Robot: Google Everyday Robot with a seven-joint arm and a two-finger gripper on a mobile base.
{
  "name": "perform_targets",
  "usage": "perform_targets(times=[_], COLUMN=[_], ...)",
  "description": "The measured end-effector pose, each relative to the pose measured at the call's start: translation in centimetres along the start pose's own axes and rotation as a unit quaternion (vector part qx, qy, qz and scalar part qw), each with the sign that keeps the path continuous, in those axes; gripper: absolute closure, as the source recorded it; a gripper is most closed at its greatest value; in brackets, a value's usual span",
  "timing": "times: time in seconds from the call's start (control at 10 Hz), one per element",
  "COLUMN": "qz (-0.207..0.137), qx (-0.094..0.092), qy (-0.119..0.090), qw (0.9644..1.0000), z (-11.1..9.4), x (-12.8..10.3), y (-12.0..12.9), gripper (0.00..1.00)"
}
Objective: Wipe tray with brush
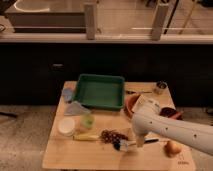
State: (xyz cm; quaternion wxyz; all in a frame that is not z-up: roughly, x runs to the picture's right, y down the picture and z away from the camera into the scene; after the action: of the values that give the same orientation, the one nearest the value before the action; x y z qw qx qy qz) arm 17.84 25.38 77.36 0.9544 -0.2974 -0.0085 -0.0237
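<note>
Toward the back middle of the wooden counter [57, 156] lies the green tray [100, 92], flat, with its raised rim all around and its floor bare. Well apart from it, near the front edge, lies the brush [119, 145], its dark bristly head pointing left and its thin handle running right along the counter. The end effector [138, 143] is above the handle, just right of the head, at the end of a white arm [172, 131] that reaches in from the lower right. Whether the end effector is closed on the brush or only standing over it cannot be told, since the arm's bulk covers that spot.

Just behind the brush head sits a dark grape-like cluster [113, 135], and left of that a pale yellow piece [86, 137]. Further left is a round white disc [66, 125] with a small green cup [88, 120] beside it. A grey cloth [76, 108] and a blue object [67, 93] lie by the tray's left rim. Right of the tray a brown bowl [131, 104] is partly hidden by the arm, with a darker bowl [171, 113] beyond it. A small tin [160, 88] stands at the back right corner, and a round orange fruit [173, 148] rests near the front right.
</note>
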Motion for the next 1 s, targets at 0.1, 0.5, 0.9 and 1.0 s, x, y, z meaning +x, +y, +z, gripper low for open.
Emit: perform_targets(times=[0.1, 0.5, 0.9, 1.0], qz=[0.004, 0.008, 0.007, 0.006], qx=[-0.007, -0.037, -0.056, -0.060], qy=[-0.006, -0.015, -0.011, -0.009], qw=[0.9999, 0.9992, 0.9984, 0.9981], z=[0.3, 1.8, 3.7, 4.2], x=[0.0, 0.2, 0.5, 0.6], y=[0.4, 1.5, 2.2, 2.3], gripper=[0.20, 0.20, 0.22, 0.28])
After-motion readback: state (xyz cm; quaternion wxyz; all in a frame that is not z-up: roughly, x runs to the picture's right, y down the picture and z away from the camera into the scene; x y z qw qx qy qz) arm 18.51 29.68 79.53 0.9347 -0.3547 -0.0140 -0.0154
